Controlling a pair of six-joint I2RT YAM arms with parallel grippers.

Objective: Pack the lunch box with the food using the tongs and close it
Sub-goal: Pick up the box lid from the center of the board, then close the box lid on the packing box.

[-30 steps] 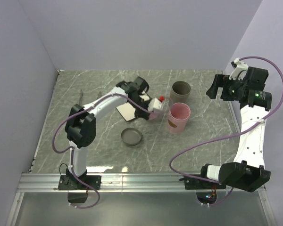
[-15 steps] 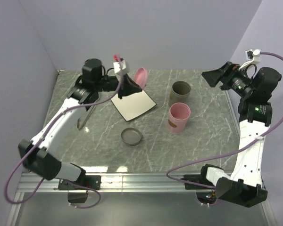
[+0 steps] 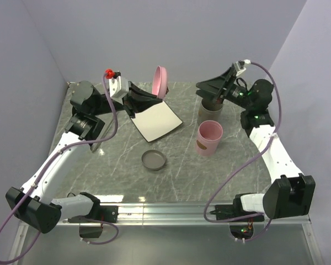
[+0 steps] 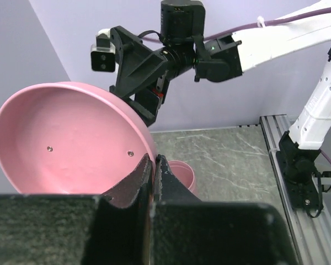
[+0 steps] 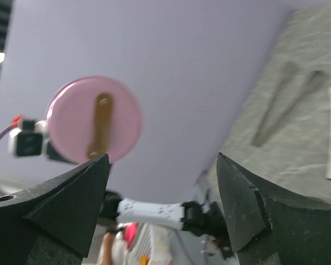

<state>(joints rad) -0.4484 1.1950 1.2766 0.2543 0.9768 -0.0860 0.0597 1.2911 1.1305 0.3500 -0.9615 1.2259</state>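
Note:
My left gripper is shut on the rim of a round pink lid, holding it upright above the table's back edge. In the right wrist view the pink lid shows a brown strap across its top. My right gripper hangs open over the grey container, with nothing between its fingers. The pink lunch box container stands open in front of it. The tongs lie blurred on the table at the far left. No food shows in any view.
A white square plate lies tilted left of the containers, with nothing visible on it. A small grey lid rests nearer the front. Walls close the table at the back and on both sides.
My left arm lifted the pink lid from beside the plate up to the back of the table. My right arm swung left to above the grey container, its jaws narrowing a little.

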